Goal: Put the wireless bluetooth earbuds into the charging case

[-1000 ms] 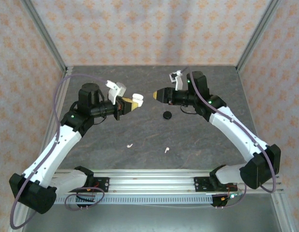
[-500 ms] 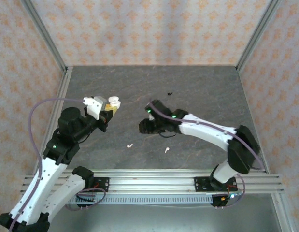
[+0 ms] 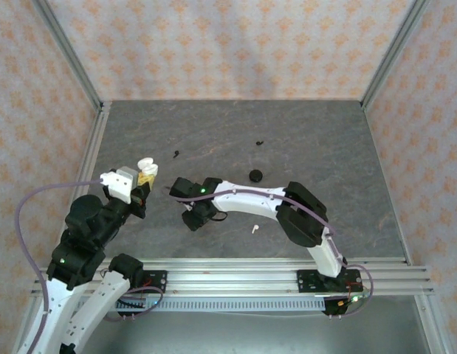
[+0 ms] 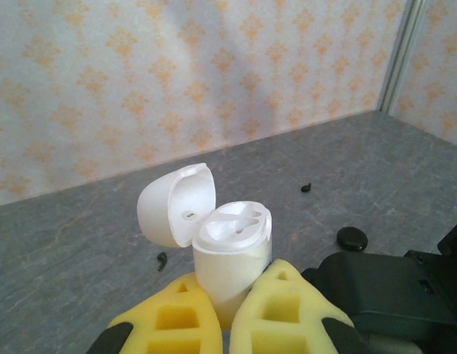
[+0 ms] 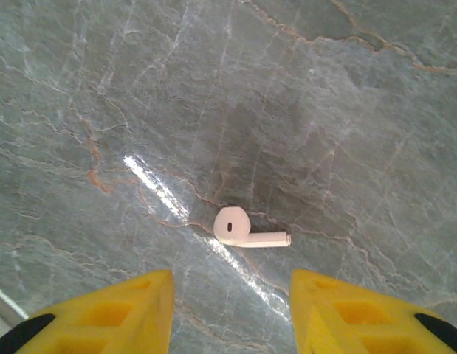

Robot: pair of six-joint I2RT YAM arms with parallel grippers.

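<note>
Earbud (image 5: 240, 231) flat, stem toward view's right, right jaws spread, left jaws pinching upright charging case (image 4: 232, 254)

The white charging case (image 4: 232, 247) stands upright in the left gripper (image 4: 235, 284), lid flipped open and both sockets showing. One white earbud (image 5: 232, 226) lies on its side on the table (image 5: 102, 88). The second earbud (image 3: 253, 228) rests apart from it.

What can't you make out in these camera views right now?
- Top view: the right gripper covers the earbud it hangs over.
- Left wrist view: the yellow fingers of the left gripper hide the lower half of the charging case.
- Top view: the other earbud is too small to tell which way its stem points.
- Top view: the black specks are too small to identify.
</note>
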